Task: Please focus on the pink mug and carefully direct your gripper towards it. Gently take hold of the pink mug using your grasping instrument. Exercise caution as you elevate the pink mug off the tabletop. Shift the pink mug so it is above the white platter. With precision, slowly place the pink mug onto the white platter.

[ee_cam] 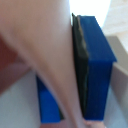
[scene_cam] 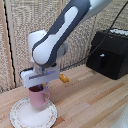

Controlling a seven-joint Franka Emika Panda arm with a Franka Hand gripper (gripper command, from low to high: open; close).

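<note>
Gripping pink mug [scene_cam: 39, 97] rim, hand [scene_cam: 36, 88] fingertips hidden; mug base over white platter [scene_cam: 22, 116].

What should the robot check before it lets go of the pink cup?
1. Pink mug over the white platter: ok.
2. Mug upright, opening facing up: ok.
3. Mug bottom fully resting on the platter: cannot tell from the exterior view.
4. Claw closed on the mug wall: ok, the wrist view shows a blue finger pressed against pink.
5. Orange object on the table clear of the claw: ok, it lies behind.
</note>
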